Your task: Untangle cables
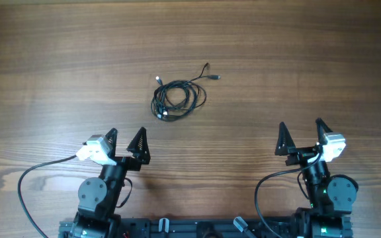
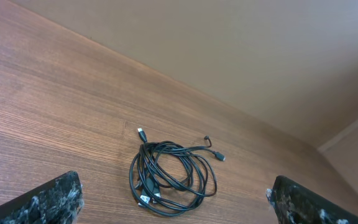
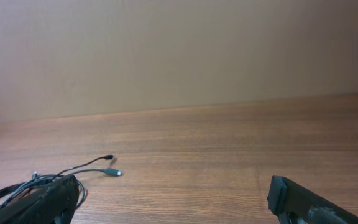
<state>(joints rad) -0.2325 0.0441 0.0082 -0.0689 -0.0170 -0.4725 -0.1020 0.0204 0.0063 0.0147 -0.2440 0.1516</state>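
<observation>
Thin black coiled cables (image 1: 177, 99) likely light, limp, snag-prone; best pinched at stray plug ends (image 1: 215, 78); left gripper (image 1: 127, 131), right gripper (image 1: 301, 123) spread, empty.

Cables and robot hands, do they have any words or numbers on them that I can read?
None: no words, numbers or signs can be seen on the cables, the table, the left gripper or the right gripper.
</observation>
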